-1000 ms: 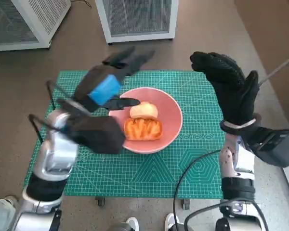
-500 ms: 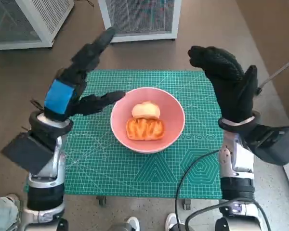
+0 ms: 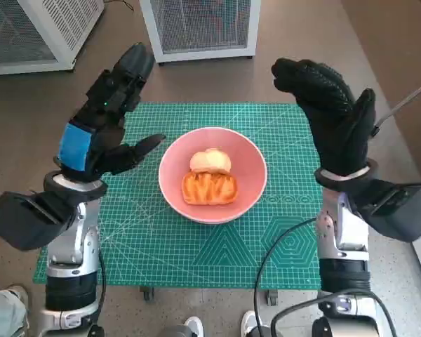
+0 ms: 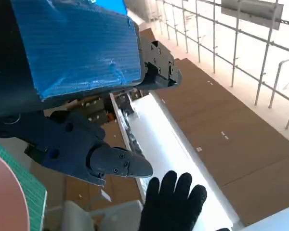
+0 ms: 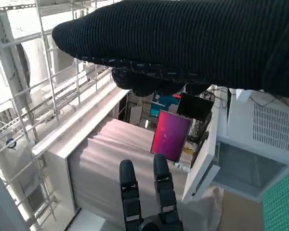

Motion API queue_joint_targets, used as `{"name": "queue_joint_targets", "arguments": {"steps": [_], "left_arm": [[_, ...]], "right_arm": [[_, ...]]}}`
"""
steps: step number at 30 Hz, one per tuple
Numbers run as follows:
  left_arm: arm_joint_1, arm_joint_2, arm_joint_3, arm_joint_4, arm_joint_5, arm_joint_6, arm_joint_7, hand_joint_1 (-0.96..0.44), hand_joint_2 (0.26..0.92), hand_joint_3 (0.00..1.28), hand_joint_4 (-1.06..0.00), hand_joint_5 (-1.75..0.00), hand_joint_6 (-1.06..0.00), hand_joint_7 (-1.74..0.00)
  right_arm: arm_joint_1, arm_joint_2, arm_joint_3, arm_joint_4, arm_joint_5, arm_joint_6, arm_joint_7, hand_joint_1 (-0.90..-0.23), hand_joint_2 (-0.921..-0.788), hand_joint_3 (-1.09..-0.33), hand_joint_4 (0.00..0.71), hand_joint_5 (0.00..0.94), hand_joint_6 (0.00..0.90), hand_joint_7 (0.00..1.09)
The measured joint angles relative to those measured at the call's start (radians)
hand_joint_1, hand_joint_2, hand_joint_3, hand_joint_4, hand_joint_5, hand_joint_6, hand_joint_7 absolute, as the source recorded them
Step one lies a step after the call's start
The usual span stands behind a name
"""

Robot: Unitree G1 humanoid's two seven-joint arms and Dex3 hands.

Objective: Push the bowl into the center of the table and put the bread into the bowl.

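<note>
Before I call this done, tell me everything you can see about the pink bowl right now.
The pink bowl is round, smooth and shallow, plastic or glazed by the look of it. It stands upright on the green cutting mat, near the mat's middle. Inside lie two pieces of bread, touching: a pale round bun on the far side and an orange-brown ridged loaf nearer the robot. Neither hand touches it: the left hand and right hand are raised to either side, fingers spread. No chips or cracks show.

A pink bowl (image 3: pixel 212 175) sits upright mid-table between my raised arms, and the bread (image 3: pixel 209 180), one pale piece and one orange, lies inside.
</note>
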Motion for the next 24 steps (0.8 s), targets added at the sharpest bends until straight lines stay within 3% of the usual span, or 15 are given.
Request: {"name": "queue_joint_targets", "arguments": {"steps": [10, 24], "left_arm": [[0.0, 0.012, 0.005, 0.006, 0.006, -0.015, -0.013, -0.59, 0.921, 0.29, -0.23, -0.01, -0.31, -0.02], [-0.001, 0.015, 0.004, 0.032, 0.032, -0.041, -0.011, -0.62, 0.921, 0.31, -0.23, -0.01, -0.3, -0.02]], "right_arm": [[-0.026, -0.006, 0.005, 0.002, -0.031, -0.007, -0.009, -0.688, -0.921, -0.671, 0.222, 0.003, 0.185, 0.3], [-0.046, -0.018, 0.006, 0.043, -0.05, -0.039, -0.012, -0.686, -0.921, -0.667, 0.222, 0.002, 0.178, 0.31]]}}
